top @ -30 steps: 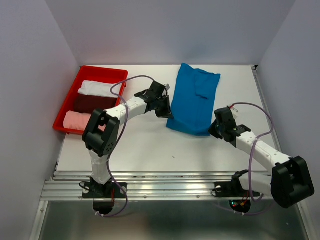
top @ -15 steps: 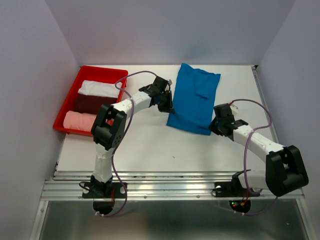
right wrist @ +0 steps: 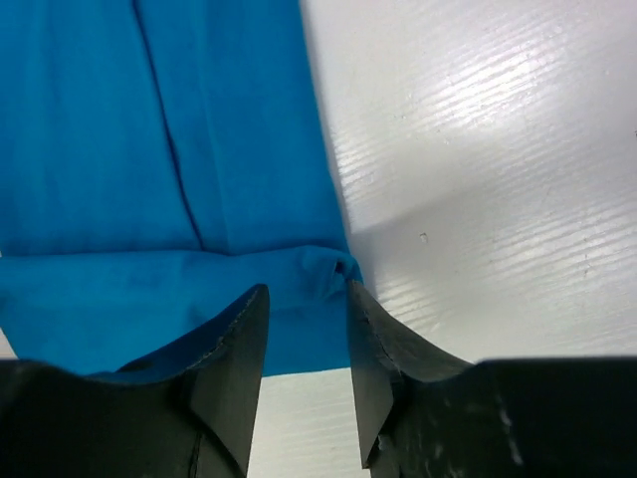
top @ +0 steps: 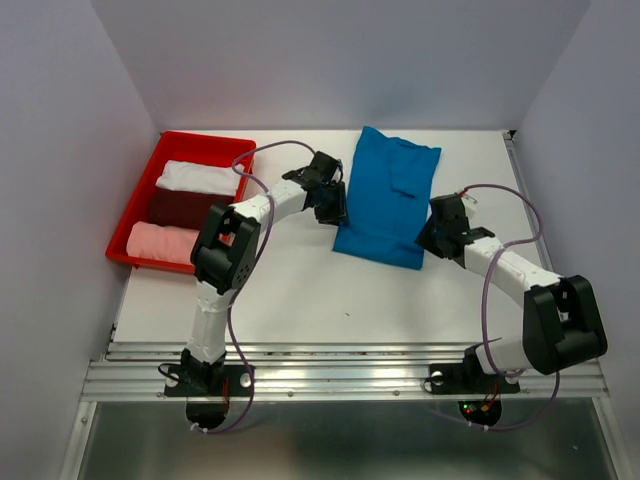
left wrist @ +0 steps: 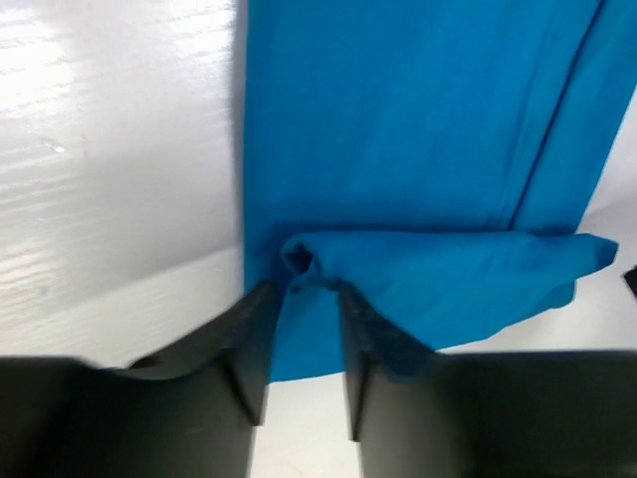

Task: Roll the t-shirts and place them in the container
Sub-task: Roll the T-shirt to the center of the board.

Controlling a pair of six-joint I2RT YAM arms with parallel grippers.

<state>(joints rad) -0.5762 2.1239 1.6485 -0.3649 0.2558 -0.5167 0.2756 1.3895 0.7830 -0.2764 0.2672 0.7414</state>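
Far left, the red tray point(top: 205, 140) sat at the table's point(top: 300, 295) left edge with three rolled tees stacked front to back inside it. The white t-shirt point(top: 195, 177) was at the far end, the dark red t-shirt point(top: 185, 207) in the middle and the pink t-shirt point(top: 158, 241) nearest the arms.

Moving right, the left arm reached across to the cloth, and the left gripper point(top: 335, 207) was down at the left side of the blue t-shirt point(top: 390, 190), near its front corner. From the left wrist, the left gripper point(left wrist: 304, 294) was opening at the blue t-shirt point(left wrist: 398, 129). Its dark fingers point(left wrist: 249, 349) were slightly apart on either side of a bunched corner where the near hem had been turned up and over.

The blue tee lay flat in a long folded strip in the middle of the table, right of the tray and well apart from it. It ran away from the arms, slightly tilted. A low fold crossed its near end, from one gripper to the other.

On the right, the right gripper point(top: 432, 237) met the tee's front right corner. Its wrist camera showed the right gripper point(right wrist: 304, 294) opening at that end of the turned-over hem of the blue t-shirt point(right wrist: 149, 139). One black finger point(right wrist: 229, 368) pressed on the cloth, the other sat at the fold's outer tip, and bare white table lay just beside.
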